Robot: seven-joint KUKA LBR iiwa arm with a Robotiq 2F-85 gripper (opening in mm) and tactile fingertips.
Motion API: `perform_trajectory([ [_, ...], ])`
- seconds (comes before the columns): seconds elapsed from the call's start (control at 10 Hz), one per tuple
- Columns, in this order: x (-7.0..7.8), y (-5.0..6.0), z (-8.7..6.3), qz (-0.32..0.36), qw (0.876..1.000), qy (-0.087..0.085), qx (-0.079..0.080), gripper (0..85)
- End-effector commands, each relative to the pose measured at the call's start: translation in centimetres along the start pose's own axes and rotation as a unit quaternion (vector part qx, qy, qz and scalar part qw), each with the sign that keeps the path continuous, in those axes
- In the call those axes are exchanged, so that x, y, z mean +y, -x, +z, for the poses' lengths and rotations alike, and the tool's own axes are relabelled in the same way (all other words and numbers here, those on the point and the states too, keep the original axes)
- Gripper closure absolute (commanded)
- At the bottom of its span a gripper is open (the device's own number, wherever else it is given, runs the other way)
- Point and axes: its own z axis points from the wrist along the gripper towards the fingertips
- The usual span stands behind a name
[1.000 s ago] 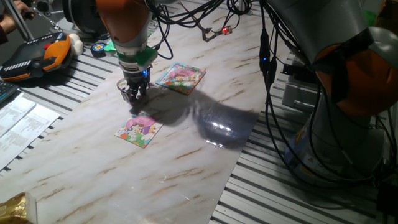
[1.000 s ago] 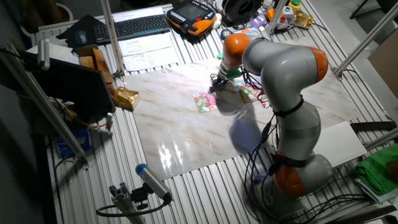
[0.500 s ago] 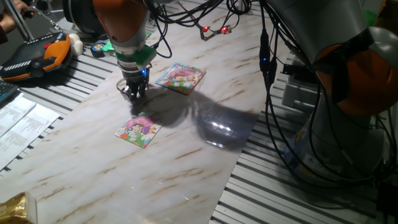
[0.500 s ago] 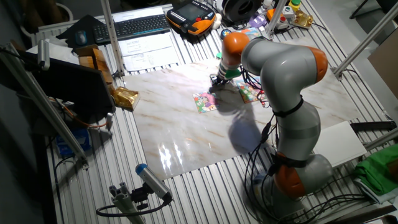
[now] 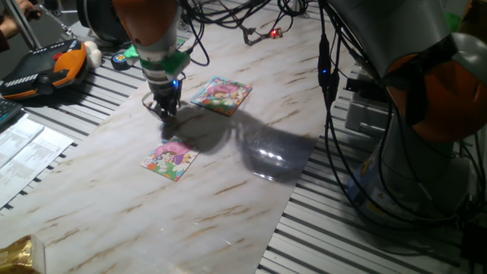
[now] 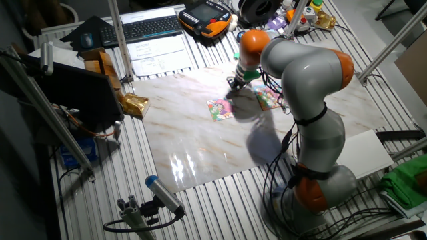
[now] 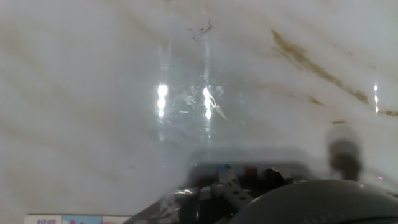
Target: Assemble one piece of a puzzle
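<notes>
The marble bench (image 5: 228,190) is offering wide bare room toward its near edge. Two puzzle boards are lying on it: one (image 5: 221,95) toward the far edge, one (image 5: 170,159) mid-bench. The gripper (image 5: 166,112) is hanging between them; its fingers' state and the piece cannot be made out.

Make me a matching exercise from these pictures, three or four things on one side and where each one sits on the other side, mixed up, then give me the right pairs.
Things:
1. hand
2. puzzle board with pink picture
3. second puzzle board
4. black round disc

Places:
A. far side of the marble top
B. off the marble, on the slats
C. between the two boards
D. nearest the camera

Pairs: 1-C, 2-D, 3-A, 4-B
</notes>
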Motion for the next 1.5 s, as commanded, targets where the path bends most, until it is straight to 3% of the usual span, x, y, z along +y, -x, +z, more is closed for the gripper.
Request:
perform_trajectory([
  [0.0,-0.1,-0.1,-0.9,0.004,1.000,0.000,0.001,51.7],
  [0.3,-0.1,-0.5,-2.6,0.008,1.000,-0.002,0.003,61.7],
  [0.6,0.0,-1.1,-3.7,0.017,1.000,0.007,0.008,83.7],
  [0.8,0.1,-1.2,-3.7,0.023,1.000,-0.006,-0.004,84.0],
  [1.4,-0.9,-1.1,-4.3,0.041,0.999,0.006,-0.001,84.3],
])
